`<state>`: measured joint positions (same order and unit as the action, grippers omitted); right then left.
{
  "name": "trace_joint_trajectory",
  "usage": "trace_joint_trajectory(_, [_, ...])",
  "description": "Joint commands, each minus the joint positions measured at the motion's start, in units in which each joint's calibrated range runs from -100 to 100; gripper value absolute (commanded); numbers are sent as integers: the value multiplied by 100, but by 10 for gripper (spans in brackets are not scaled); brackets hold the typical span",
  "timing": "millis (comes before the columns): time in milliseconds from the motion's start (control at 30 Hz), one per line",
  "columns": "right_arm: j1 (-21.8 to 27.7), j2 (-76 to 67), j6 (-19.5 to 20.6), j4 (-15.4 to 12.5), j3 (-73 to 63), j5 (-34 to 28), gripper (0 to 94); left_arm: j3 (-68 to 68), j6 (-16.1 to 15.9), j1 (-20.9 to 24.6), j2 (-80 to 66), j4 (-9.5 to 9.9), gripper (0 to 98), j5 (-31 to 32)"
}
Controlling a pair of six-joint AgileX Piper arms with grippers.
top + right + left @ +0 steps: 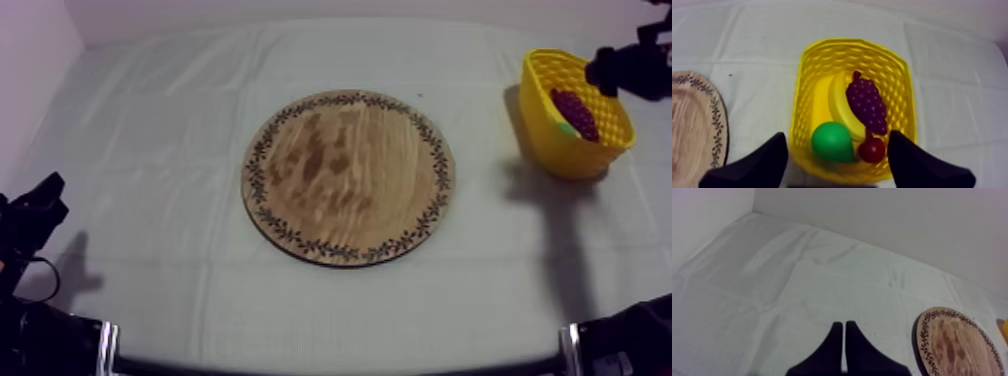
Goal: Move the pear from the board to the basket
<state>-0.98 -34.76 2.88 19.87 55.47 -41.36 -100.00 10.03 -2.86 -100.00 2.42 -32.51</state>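
- Round green toy pear [832, 141] down inside the yellow plastic basket with the woven-look walls [803, 100], at the end closest to the right claw [837, 137].
- Off the round wooden board with the leafy patterned rim [348, 177], and well apart from it.
- Touching the pear on one side: a small red fruit [872, 150].
- Behind those two, a long yellow toy banana [839, 107] lying along the basket, with a purple bunch of grapes [868, 105] resting on top of it.
- Right claw hanging over the basket, its two black fingers [767, 160] spread wide apart, gripping nothing.
- Basket standing at the far right of the worktop [150, 130], on the grey-white cloth [480, 300]; board lying flat in the middle.
- At the left side, the left claw [844, 328], well above the cloth, fingers pressed together into a thin wedge, closed on nothing.
- Edge of the board off to one side of that claw, not touching it.
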Motion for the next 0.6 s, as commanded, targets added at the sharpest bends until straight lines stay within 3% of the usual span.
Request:
trace_joint_trajectory(0, [-33, -1150, -46, -38, 661, 56, 538, 0, 1, 0, 0, 0, 1, 1])
trace_joint_trajectory(333, [-209, -3553, -263, -272, 2480, 213, 478, 0, 1, 0, 0, 0, 1, 1])
trace_joint_trajectory(567, [-124, -4916, -641, -773, 3537, 288, 337, 0, 1, 0, 0, 0, 1, 1])
